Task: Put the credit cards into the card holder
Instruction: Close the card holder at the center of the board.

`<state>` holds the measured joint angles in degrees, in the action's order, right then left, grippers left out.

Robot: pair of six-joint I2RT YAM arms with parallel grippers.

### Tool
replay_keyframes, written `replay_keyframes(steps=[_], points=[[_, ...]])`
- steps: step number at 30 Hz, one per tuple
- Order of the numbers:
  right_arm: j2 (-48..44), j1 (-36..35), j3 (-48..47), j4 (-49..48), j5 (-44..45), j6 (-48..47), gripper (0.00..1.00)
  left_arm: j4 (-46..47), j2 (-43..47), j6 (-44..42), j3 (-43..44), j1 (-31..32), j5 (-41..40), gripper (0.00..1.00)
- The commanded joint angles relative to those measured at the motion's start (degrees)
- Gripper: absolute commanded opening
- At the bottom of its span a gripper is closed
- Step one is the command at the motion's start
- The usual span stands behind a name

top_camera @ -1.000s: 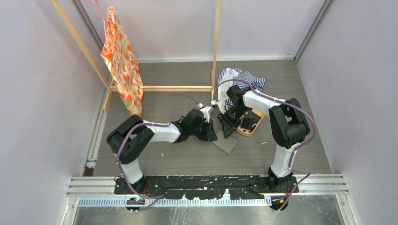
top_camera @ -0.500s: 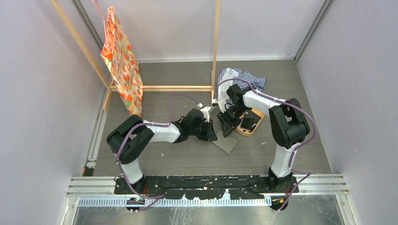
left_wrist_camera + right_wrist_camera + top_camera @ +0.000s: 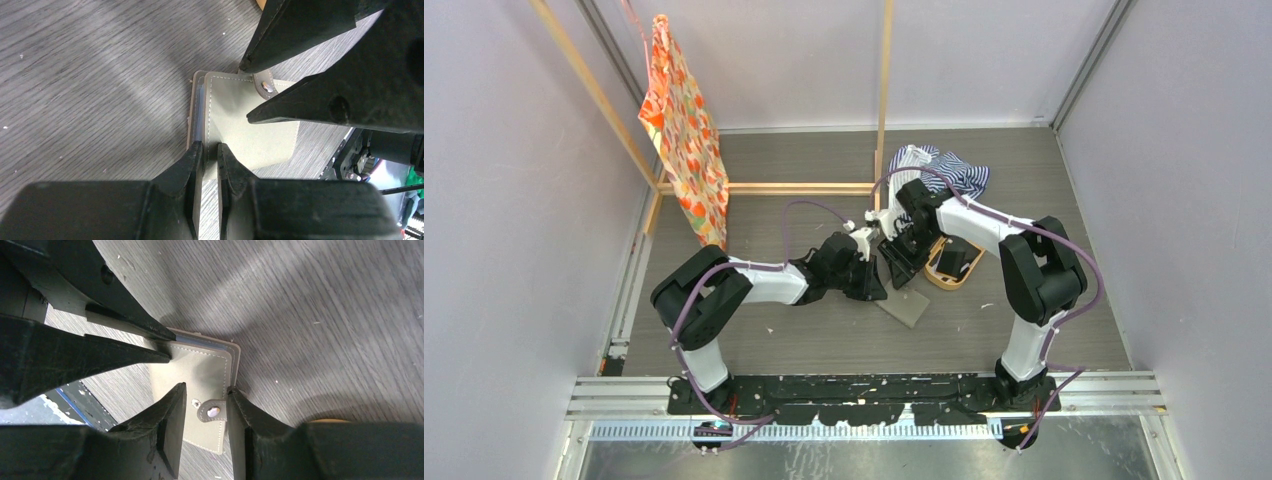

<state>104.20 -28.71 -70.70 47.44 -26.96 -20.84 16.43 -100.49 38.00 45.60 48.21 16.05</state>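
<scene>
Tray just right of card holder: black credit cards inside, not yet loaded. L gripper pinches holder's cover edge. R gripper spread, straddling snap tab. Step, prob.: opening holder. Next: lift tab w/o dragging holder.

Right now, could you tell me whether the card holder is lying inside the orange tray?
No, the card holder lies flat on the grey table, just outside the rim of the tray.

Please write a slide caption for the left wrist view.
Left end effector pinches the wallet; right end effector straddles its snap tab.
</scene>
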Motion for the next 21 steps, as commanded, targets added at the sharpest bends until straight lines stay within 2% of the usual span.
replay_keyframes(steps=[1,5,16,21], points=[[-2.19,-1.48,0.90,-0.15,1.35,-1.31,0.39,-2.48,0.11,0.14,-1.45,0.31,-1.02,0.12],[-2.84,-1.49,1.50,0.38,2.04,-1.70,0.37,-2.15,0.14,0.40,-1.74,0.31,-1.11,0.12],[-8.31,-1.47,4.08,0.25,3.55,-2.77,0.40,-2.09,0.29,1.09,-1.75,0.31,-1.34,0.11],[-7.61,-1.48,4.52,0.15,3.65,-2.82,0.40,-2.01,0.12,1.27,-1.58,0.31,-1.24,0.11]])
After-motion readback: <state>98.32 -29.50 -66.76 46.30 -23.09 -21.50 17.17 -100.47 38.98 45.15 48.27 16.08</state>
